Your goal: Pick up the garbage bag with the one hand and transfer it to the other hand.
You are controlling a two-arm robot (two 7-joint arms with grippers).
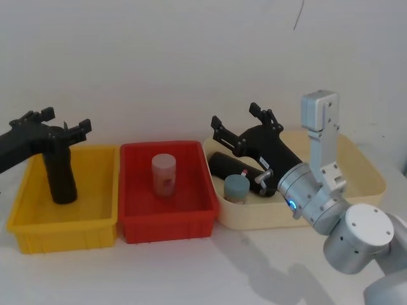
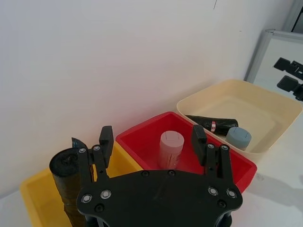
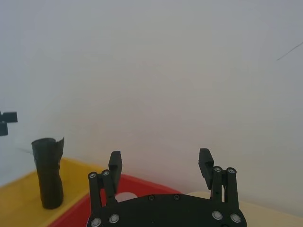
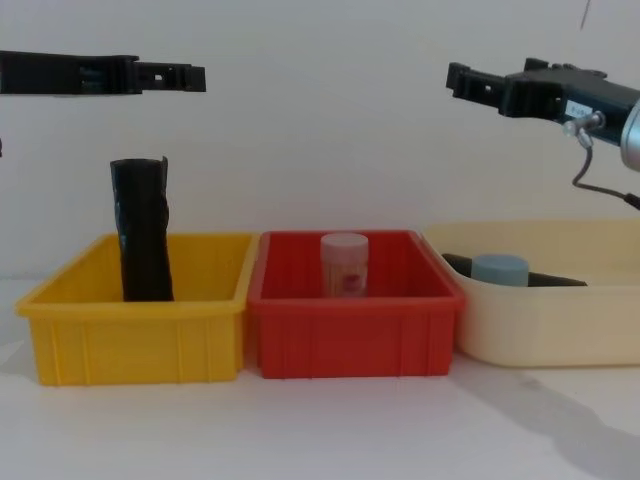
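Observation:
The garbage bag (image 1: 224, 165), a glossy black roll with a red-and-white band, lies in the cream bin (image 1: 365, 171); it also shows in the left wrist view (image 2: 212, 124) and the chest view (image 4: 555, 280). My right gripper (image 1: 236, 115), on the arm with a blue ring, hovers open above that bin, clear of the bag (image 3: 160, 158) (image 4: 460, 78). My left gripper (image 1: 67, 121) is open and holds nothing, high above the yellow bin (image 1: 95, 219) and over a matte black roll (image 1: 60, 171) that stands upright there (image 2: 152, 135) (image 4: 170, 73).
A red bin (image 1: 168, 219) between the yellow and cream ones holds a pale pink-lidded jar (image 1: 164, 173). A blue-lidded jar (image 1: 237, 188) stands in the cream bin against the bag's front. A white wall runs close behind the bins. Bare white table lies in front.

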